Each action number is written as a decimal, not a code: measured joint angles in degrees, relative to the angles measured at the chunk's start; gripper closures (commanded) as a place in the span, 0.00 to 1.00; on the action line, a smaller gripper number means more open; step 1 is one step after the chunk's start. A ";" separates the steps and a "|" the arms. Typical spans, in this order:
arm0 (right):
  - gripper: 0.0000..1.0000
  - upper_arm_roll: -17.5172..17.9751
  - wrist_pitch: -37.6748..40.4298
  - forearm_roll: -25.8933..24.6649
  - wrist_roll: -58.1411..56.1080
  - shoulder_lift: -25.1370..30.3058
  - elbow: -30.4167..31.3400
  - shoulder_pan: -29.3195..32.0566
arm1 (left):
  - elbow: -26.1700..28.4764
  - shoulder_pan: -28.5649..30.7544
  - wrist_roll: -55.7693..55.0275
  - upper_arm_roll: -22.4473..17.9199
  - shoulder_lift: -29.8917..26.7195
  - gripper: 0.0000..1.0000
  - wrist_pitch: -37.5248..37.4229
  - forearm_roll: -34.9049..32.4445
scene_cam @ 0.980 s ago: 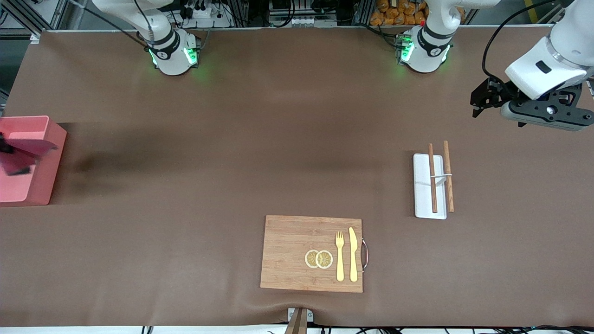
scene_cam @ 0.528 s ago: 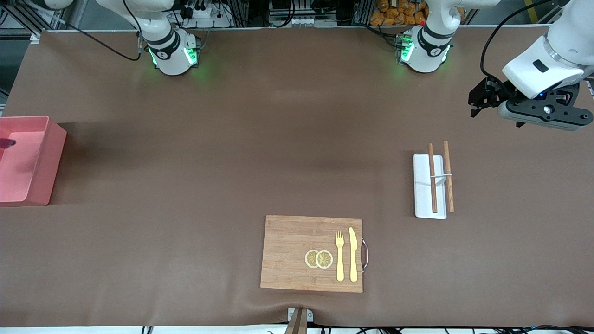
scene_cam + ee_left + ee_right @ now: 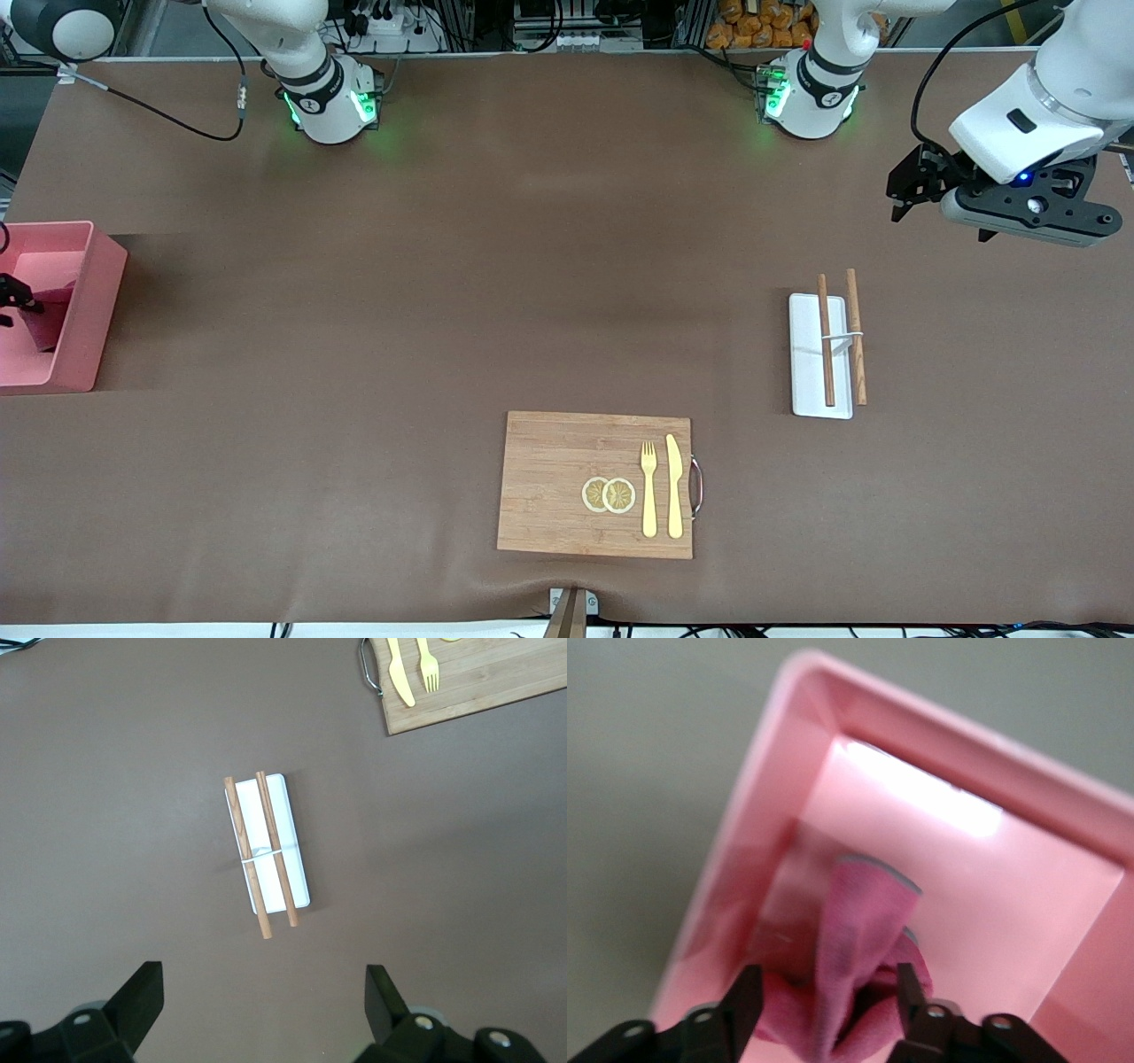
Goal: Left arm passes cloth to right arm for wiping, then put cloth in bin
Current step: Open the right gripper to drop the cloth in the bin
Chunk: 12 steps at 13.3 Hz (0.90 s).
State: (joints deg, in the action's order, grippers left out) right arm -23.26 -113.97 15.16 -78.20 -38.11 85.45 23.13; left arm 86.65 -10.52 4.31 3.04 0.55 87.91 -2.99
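We see the pink bin (image 3: 84,306) at the edge of the surface (image 3: 399,310) by the right arm's end. The right hand (image 3: 824,992) hangs over the bin, low between its walls. Its two fingers (image 3: 744,997) stand apart. The cloth (image 3: 859,948) is down inside the bin, and it hangs loose between the fingers. We cannot tell if the fingers touch it. In the front view only a dark bit of the cloth shows in the bin, right at the picture's edge.

The left arm (image 3: 1036,115) waits up in the air near the edge at its own end of the surface. The left hand (image 3: 266,1005) is wide open and holds nothing. It looks down on a small white tray (image 3: 808,372). Two brown sticks (image 3: 840,337) lie along the tray, held by a thin band.

A wooden board (image 3: 549,483) lies near the edge of the surface closest to the front camera. On it are a yellow fork (image 3: 648,487), a yellow knife (image 3: 674,486) and two lemon slices (image 3: 609,494).
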 measured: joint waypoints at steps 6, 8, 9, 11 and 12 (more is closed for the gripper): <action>0.00 -0.62 23.81 -8.03 20.53 5.01 -11.85 -9.79 | -0.32 0.23 0.00 0.63 -0.12 0.00 -0.03 0.00; 0.00 -0.52 25.53 -8.28 30.37 5.10 -10.55 -14.83 | -0.32 1.02 -0.01 0.17 -0.12 0.00 -0.65 1.16; 0.00 -0.49 25.61 -8.29 35.24 5.11 -9.55 -17.33 | -0.33 2.12 -0.02 0.09 -0.12 0.00 -1.68 2.96; 0.00 -0.46 25.78 -8.19 44.80 5.51 -8.09 -22.00 | -0.33 4.11 -0.22 -0.15 -0.12 0.00 -3.26 5.34; 0.00 -0.44 25.78 -8.15 49.60 6.09 -7.42 -24.37 | -0.32 4.48 -0.90 -0.19 -0.12 0.00 -3.63 5.61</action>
State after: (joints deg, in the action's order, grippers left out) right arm -23.70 -88.19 7.01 -28.60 -32.01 78.03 -1.24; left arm 86.33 -6.05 3.41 2.85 0.42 84.28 2.62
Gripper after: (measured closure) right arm 0.000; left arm 0.000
